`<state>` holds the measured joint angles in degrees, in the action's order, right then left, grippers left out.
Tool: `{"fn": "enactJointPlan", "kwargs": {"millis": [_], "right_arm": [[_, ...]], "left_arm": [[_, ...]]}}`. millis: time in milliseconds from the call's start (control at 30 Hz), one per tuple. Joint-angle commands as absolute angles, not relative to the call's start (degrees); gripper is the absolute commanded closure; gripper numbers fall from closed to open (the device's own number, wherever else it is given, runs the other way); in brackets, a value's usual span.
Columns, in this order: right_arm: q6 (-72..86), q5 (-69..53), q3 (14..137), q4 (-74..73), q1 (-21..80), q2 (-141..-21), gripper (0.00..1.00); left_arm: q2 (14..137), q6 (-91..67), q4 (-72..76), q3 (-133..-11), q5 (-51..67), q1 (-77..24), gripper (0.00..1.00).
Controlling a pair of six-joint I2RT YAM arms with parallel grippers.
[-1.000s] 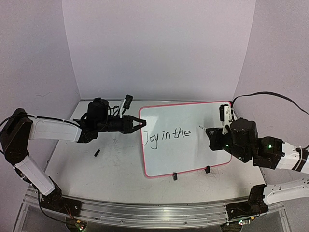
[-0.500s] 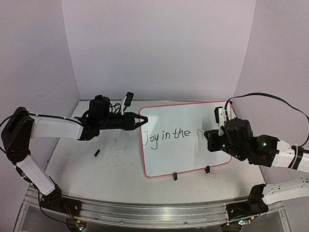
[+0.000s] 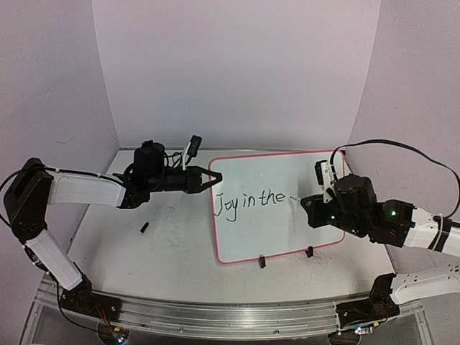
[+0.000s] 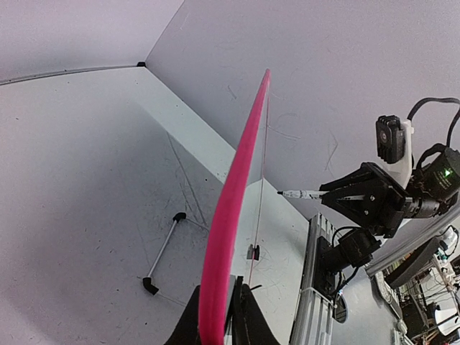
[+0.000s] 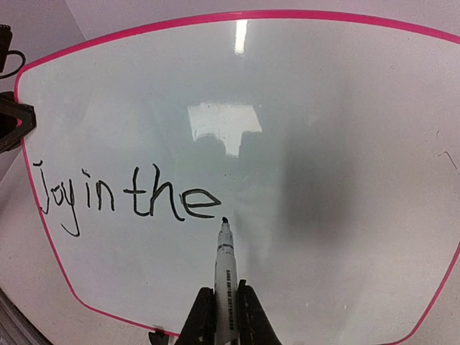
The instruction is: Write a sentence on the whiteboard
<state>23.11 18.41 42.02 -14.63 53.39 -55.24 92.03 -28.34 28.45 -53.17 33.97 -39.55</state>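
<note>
The whiteboard point(image 3: 277, 180), white with a pink-red border, stands tilted on the table and reads "Joy in the" point(image 5: 129, 201). My left gripper point(image 3: 213, 182) is shut on its left edge point(image 4: 223, 237), holding it up. My right gripper point(image 3: 307, 202) is shut on a white marker point(image 5: 225, 280); its black tip point(image 5: 224, 219) is just right of the final "e", close to the board. The marker also shows in the left wrist view point(image 4: 302, 194). Two black clips point(image 3: 261, 262) sit on the board's near edge.
A small black marker cap point(image 3: 144, 228) lies on the scribbled grey tabletop left of the board. A thin rod with black ends point(image 4: 164, 251) lies behind the board. Purple walls enclose the back and sides. A metal rail point(image 3: 215, 313) runs along the near edge.
My right gripper has moved left with the marker, bringing its tip to just after the word "the". The left gripper keeps holding the board edge, shifted slightly right.
</note>
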Motion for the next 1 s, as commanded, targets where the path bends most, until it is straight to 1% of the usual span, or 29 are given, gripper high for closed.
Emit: {"fn": "enactJointPlan", "kwargs": {"millis": [0, 300, 400, 667, 967], "right_arm": [[23.30, 18.31, 44.30, -14.32, 53.23, -55.46, 1.00], [24.25, 20.77, 45.00, -14.99, 53.19, -55.56, 1.00], [25.77, 23.02, 45.35, -15.84, 53.22, -55.92, 1.00], [25.31, 23.56, 47.43, -15.18, 53.19, -59.16, 1.00], [26.87, 26.62, 46.10, -12.24, 53.23, -59.28, 1.00]], "left_arm": [[93.68, -25.90, 27.16, -54.02, 29.92, -39.19, 0.96], [93.56, -24.42, 27.09, -53.50, 29.90, -39.29, 1.00], [93.74, -24.16, 27.07, -53.45, 30.02, -39.28, 1.00], [93.94, -23.82, 27.07, -53.23, 30.19, -39.26, 1.00], [93.60, -23.73, 26.98, -52.99, 30.00, -39.26, 1.00]]}}
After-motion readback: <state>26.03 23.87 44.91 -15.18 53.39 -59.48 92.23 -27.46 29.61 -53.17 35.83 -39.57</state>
